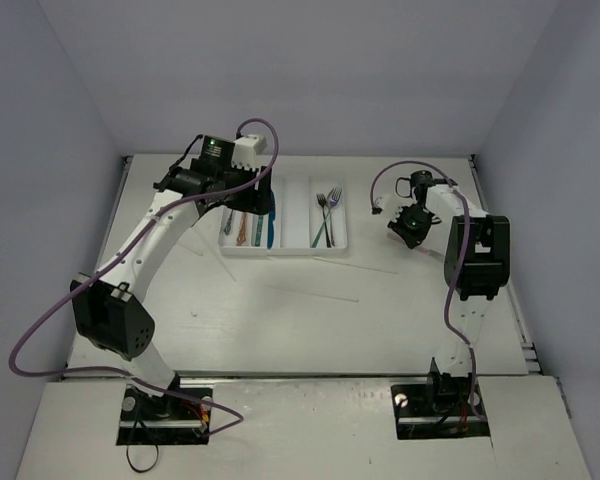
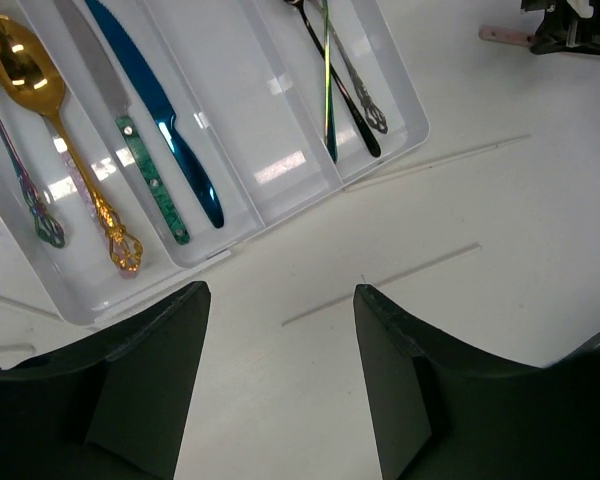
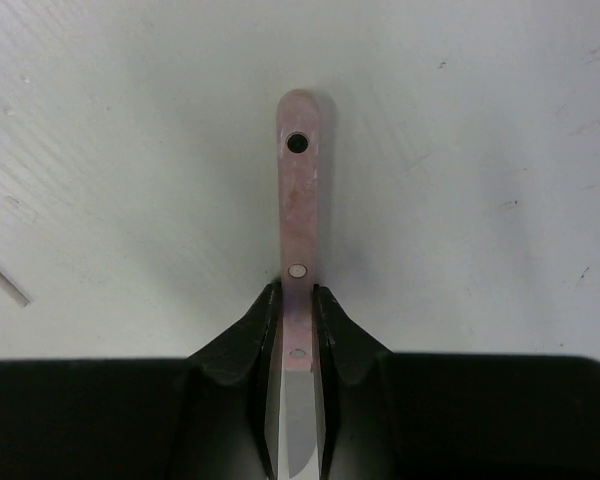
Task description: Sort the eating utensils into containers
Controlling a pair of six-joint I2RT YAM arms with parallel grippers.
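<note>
the right gripper [image 3: 297, 300] has its jaws pinching a pink-handled knife [image 3: 298, 200] at the point where the handle meets the blade. the handle has a hole near its end and pale rivets, and it sticks out past the fingertips over the bare counter [image 3: 480, 150]. whether it touches the counter i cannot tell. this is off to the right of the white tray [image 2: 250, 90], apart from it. the left gripper [image 2: 280, 300] hangs above the left part of the tray, its jaws spread wide with nothing between them. one outer compartment holds a gold spoon [image 2: 40, 90] and a purple-iridescent spoon [image 2: 45, 228]. the next holds a green-handled knife [image 2: 155, 185] and a blue knife [image 2: 160, 110]. the opposite outer compartment holds the forks [image 2: 328, 100]. two thin pale sticks [image 2: 380, 283] lie on the counter near the tray.
</note>
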